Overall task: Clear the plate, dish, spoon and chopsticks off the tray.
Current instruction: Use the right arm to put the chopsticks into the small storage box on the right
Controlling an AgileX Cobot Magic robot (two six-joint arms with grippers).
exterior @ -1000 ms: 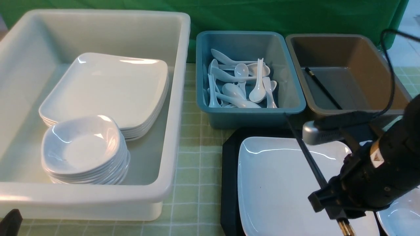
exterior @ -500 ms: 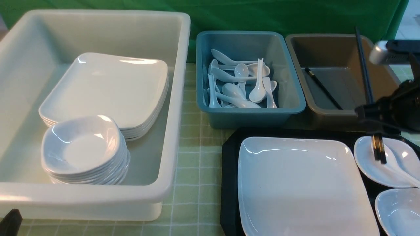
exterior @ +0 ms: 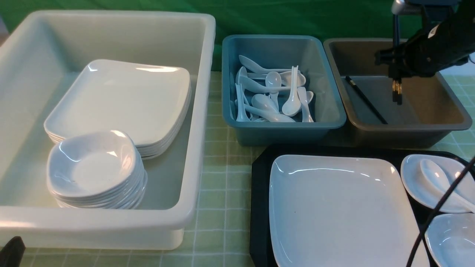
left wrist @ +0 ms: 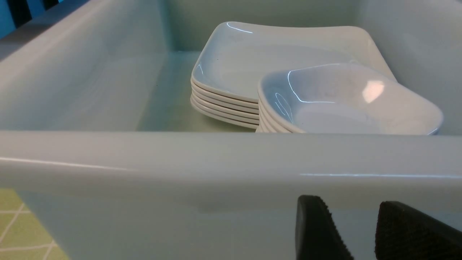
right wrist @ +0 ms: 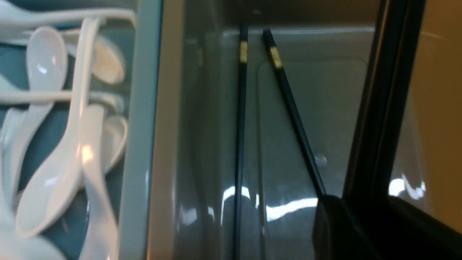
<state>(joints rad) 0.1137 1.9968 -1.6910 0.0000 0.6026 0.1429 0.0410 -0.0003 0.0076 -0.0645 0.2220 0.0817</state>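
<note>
Right jaws pinch the pair of long thin black chopsticks [exterior: 396, 91] upright, brown plastic bin [exterior: 441, 111] below them; left jaws apart, empty, big white plastic tub [left wrist: 180, 162] just ahead.

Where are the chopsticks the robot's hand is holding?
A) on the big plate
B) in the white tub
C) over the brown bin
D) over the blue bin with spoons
C: the right hand holds the chopsticks upright above the brown bin, gold-banded ends down.
</note>
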